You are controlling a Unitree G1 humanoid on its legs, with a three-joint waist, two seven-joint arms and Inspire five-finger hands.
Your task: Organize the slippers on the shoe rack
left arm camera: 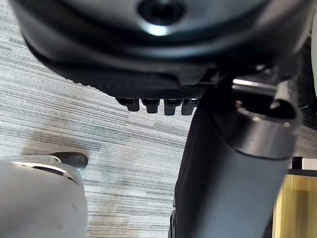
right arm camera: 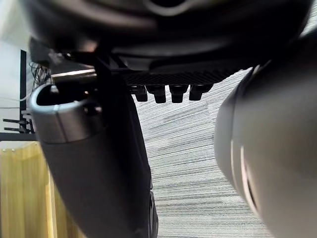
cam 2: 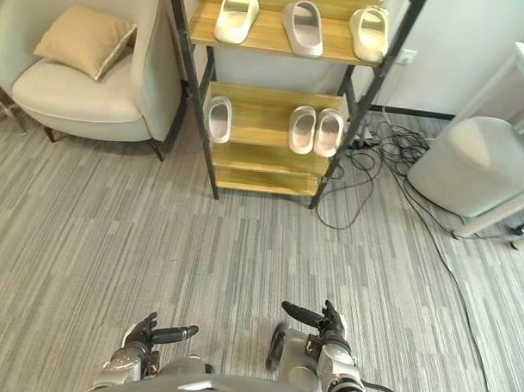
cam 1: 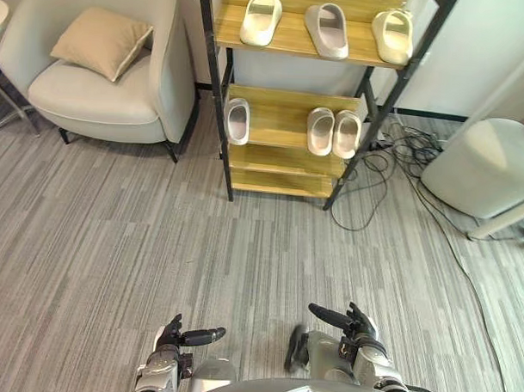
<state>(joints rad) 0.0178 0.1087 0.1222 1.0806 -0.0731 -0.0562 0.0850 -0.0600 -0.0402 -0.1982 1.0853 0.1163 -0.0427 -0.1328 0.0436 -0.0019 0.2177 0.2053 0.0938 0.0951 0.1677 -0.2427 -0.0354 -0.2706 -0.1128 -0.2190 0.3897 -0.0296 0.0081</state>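
The shoe rack (cam 1: 278, 117) stands well ahead of the robot, between an armchair (cam 1: 102, 87) and a bundle of cables (cam 1: 393, 149) on the floor. On its upper shelf a grey slipper (cam 1: 326, 30) lies between two cream slippers (cam 1: 261, 17), and all three are apart from each other. On the middle shelf a single pale slipper (cam 1: 237, 120) lies at the left post, well apart from a pale pair (cam 1: 333, 132) that lies side by side.

The left hand (cam 1: 169, 343) and the right hand (cam 1: 352, 337) hang low, near the body and far from the rack. Both hold nothing; the fingers look loosely spread, with the thumbs pointing inward.

The step in hand is, I think, the approach. The robot should walk straight to the front of the rack and stop before the frame. It should keep away from the cables on the right, which could catch a foot. Then one hand may take the grey slipper by its strap, which gives a good hold, so that the two cream ones can come together. Whether the grey one matches the single pale one, I cannot tell from here.
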